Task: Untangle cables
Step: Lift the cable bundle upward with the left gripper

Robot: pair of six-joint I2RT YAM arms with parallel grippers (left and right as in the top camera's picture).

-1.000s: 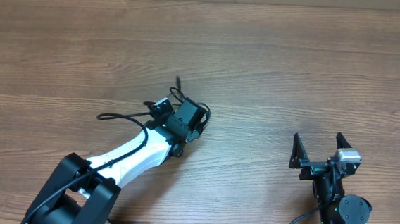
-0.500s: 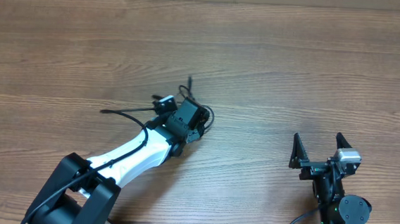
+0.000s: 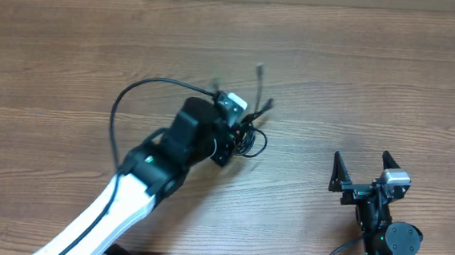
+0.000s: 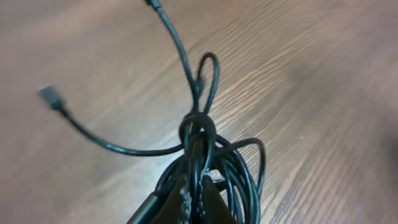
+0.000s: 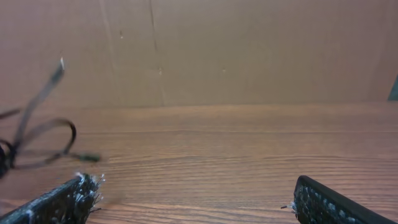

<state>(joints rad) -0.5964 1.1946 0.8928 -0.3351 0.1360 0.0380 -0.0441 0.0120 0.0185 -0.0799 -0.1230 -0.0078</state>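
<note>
Cables (image 4: 200, 140): a knotted black bundle is gripped at the left arm's tip, near the middle of the wooden surface (image 3: 376, 66); two plug ends are splayed outward.
Left gripper (image 4: 193, 196): jaws are closed on the cables.
Right gripper (image 3: 362, 159): jaws are spread wide and nothing is held; it is set well apart from the bundle.

The table (image 3: 375, 82) has open room on its far and right sides. The cables (image 3: 248, 139) and left arm (image 3: 157, 164) block the middle.
</note>
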